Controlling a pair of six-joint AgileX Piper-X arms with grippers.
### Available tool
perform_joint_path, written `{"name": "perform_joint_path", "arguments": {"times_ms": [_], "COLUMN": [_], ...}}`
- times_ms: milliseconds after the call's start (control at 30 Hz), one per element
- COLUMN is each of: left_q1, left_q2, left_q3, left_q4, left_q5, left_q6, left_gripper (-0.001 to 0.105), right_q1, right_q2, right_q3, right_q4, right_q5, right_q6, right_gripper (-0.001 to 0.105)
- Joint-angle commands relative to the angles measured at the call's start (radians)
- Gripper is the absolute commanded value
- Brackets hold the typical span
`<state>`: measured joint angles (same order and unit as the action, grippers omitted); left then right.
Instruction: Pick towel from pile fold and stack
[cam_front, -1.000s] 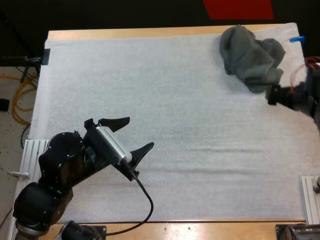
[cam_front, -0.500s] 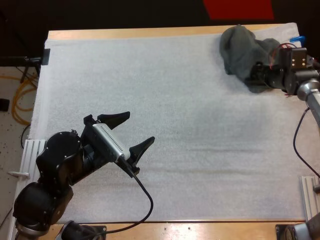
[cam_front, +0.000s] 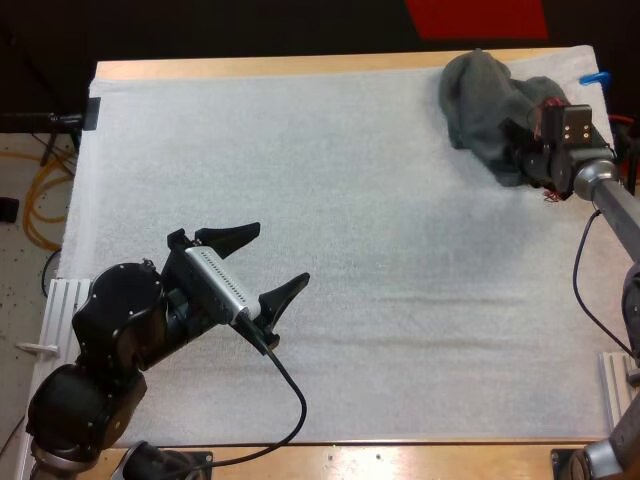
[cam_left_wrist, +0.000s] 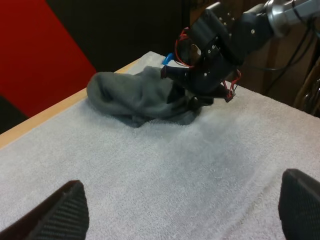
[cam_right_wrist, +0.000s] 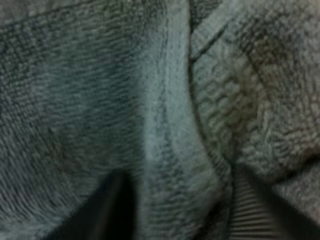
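Right jaws: the right gripper (cam_front: 520, 150) has its jaws apart, astride a ridge of cloth; by my judgement they are not yet closed on it.
Left jaws: the left gripper (cam_front: 282, 256) is spread wide with nothing between its jaws, above bare mat at about 8 o'clock.
Task's thing: crumpled towels lie in a heap at about 1 o'clock on the white mat (cam_front: 380, 250). The right gripper is buried in its 4 o'clock side.
Surface: the mat covers the wooden tabletop (cam_front: 250, 67).
Done: the reach to the pile, judging by the contact.
Left: nearly all of it, namely closing on the cloth, lifting it, spreading it, folding it and stacking it. No folded stack lies on the mat.
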<state>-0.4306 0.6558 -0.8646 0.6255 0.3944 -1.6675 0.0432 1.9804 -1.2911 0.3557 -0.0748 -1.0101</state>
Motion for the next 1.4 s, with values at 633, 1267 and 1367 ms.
{"name": "perform_joint_path", "arguments": {"times_ms": [633,1267,1367], "left_q1": [-0.004,-0.004,-0.004], "left_q2": [-0.022,-0.170,-0.170], "left_q3": [-0.009,-0.012,-0.012], "left_q4": [-0.025,0.285,0.287], "left_q5": [-0.002,-0.055,-0.055], "left_q6": [-0.020,-0.020,-0.013], "left_gripper": [0.075,0.075,0.075], "right_q1": [0.081,0.573,0.600], "right_q2": [-0.611,-0.830,-0.762], "right_q3": [-0.010,0.018,0.081], "right_q4": [0.056,0.755,0.653], "right_q5": [-0.029,0.021,0.021], "right_q6": [-0.721,-0.538,-0.526], "right_gripper": [0.001,0.001,0.001]}}
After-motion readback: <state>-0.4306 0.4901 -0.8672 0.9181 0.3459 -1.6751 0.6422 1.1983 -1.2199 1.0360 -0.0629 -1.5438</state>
